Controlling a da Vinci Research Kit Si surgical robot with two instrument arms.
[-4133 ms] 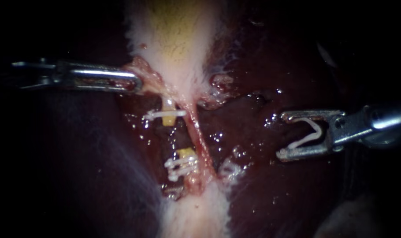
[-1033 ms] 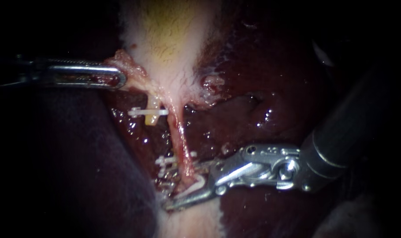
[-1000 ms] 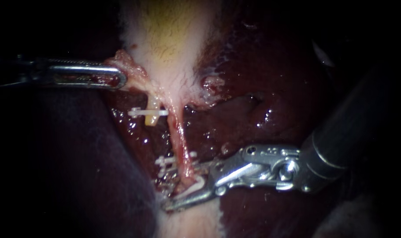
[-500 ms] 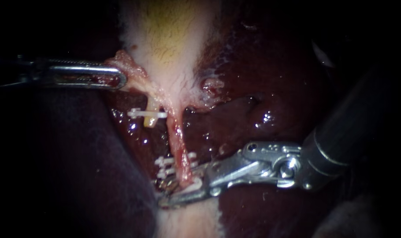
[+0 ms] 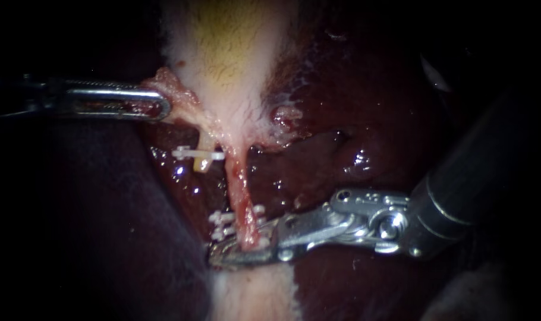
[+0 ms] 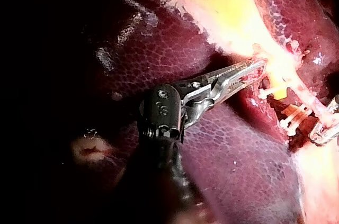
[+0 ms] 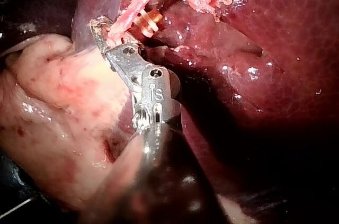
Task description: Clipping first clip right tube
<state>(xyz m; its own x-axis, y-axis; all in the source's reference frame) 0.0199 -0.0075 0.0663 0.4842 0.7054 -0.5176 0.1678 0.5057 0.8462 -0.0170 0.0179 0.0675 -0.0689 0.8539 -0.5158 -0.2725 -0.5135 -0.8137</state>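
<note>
The right tube (image 5: 239, 190) is a pink strand running down from the pale gallbladder (image 5: 229, 53). My right instrument (image 5: 242, 252) comes in from the right, its jaws shut across the tube's lower end, with a white clip pressed between them. In the right wrist view the same jaws (image 7: 103, 30) clamp the tube (image 7: 132, 9). My left instrument (image 5: 157, 108) is shut on a flap of tissue at the gallbladder's neck and holds it out to the left; the left wrist view shows these jaws (image 6: 249, 70) on that tissue.
Left of the tube, a cut yellow stump carries a white clip (image 5: 198, 154). More white clips (image 5: 223, 220) sit on the lower stump beside my right jaws. Dark red liver (image 5: 354, 107) lies on both sides. Pale fatty tissue (image 7: 58, 91) lies beside the right shaft.
My right instrument came in from the right with an open clip, went around the tube's lower end, and its jaws have squeezed together there. The left instrument holds still.
</note>
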